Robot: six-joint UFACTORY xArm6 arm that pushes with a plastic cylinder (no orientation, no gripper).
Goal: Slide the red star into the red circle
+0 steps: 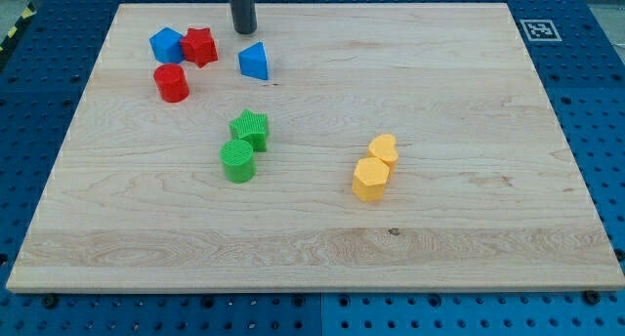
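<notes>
The red star [200, 46] sits near the view's top left, touching a blue block [167, 45] on its left. The red circle [171, 83] stands just below and slightly left of the star, with a small gap between them. My tip [243, 29] is at the view's top, to the right of the red star and slightly above it, apart from it. A blue triangular block [254, 61] lies just below my tip.
A green star [251, 129] and a green circle [237, 161] touch each other near the board's middle left. Two yellow blocks [375, 167] touch each other at the middle right. The wooden board [469, 229] ends at blue pegboard on all sides.
</notes>
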